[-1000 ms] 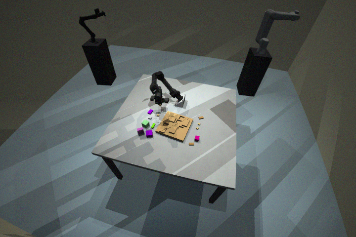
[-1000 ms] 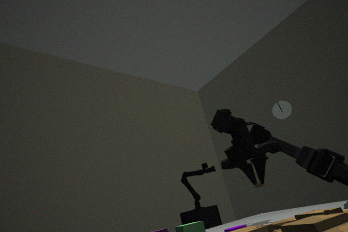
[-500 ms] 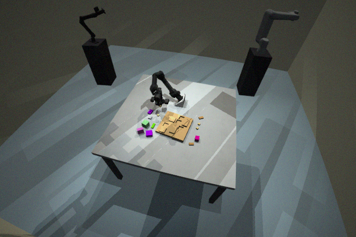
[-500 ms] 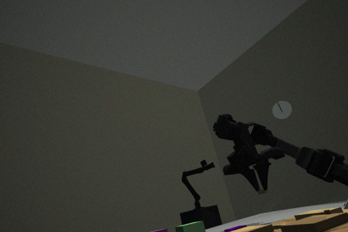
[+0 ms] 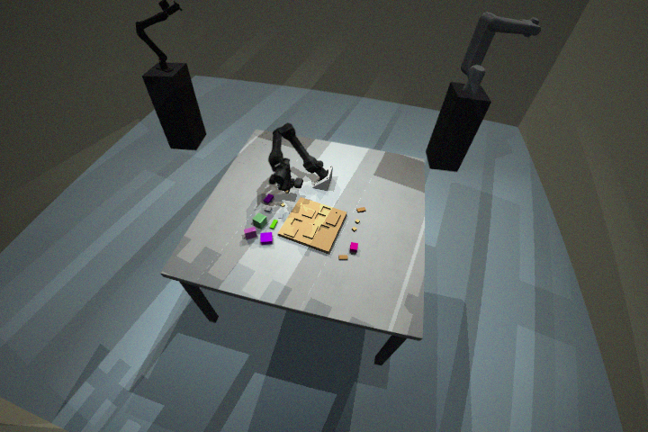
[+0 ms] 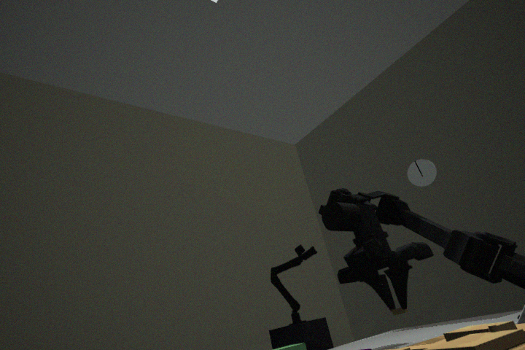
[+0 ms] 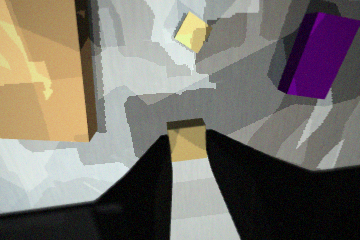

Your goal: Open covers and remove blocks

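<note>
My gripper [image 5: 287, 190] [image 6: 398, 309] [image 7: 187, 142] is shut on a small tan block [image 7: 188, 144], held above the table just past the board's edge. The tan puzzle board [image 5: 329, 244] [image 7: 38, 112] lies flat on the table; its raised covers and cut-outs are too small to tell each cover's state. Another small tan block [image 5: 283, 204] [image 7: 192, 33] lies on the table near the board. A flat purple block [image 5: 268, 198] [image 7: 322, 56] lies farther left. Several small tan pieces, one at the back right [image 5: 361, 209], lie right of the board.
Left of the board lie a green cube [image 5: 259, 220], a lime block [image 5: 273, 224], a bright purple block [image 5: 266, 238], a dull magenta block [image 5: 249, 232] and a small grey piece [image 5: 267, 209]. A magenta cube [image 5: 354, 246] lies to its right. A pale upright plate [image 5: 325, 180] stands by the arm.
</note>
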`<act>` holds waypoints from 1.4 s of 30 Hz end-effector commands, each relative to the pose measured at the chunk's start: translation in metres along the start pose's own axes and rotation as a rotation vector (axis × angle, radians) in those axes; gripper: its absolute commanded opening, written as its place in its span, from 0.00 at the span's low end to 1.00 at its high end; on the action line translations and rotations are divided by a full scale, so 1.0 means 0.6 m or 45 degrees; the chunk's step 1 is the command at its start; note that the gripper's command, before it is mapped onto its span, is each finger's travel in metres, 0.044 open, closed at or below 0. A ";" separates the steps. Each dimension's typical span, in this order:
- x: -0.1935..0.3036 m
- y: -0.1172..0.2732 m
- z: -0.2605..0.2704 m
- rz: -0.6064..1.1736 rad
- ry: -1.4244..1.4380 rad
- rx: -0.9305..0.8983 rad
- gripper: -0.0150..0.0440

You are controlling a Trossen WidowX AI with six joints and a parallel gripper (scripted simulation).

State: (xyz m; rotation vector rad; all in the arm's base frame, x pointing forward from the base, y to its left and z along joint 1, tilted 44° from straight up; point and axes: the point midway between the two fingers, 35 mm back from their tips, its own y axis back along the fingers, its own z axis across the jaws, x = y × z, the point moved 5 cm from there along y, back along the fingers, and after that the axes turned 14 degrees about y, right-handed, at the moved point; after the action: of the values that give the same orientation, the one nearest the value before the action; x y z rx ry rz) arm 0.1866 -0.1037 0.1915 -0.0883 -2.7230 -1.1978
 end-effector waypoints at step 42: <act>0.011 -0.104 -0.005 0.008 -0.001 0.028 0.52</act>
State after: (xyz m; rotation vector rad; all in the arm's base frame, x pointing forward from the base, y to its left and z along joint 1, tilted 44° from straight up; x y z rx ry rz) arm 0.1729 -0.1482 0.1488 -0.0925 -2.7325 -1.1660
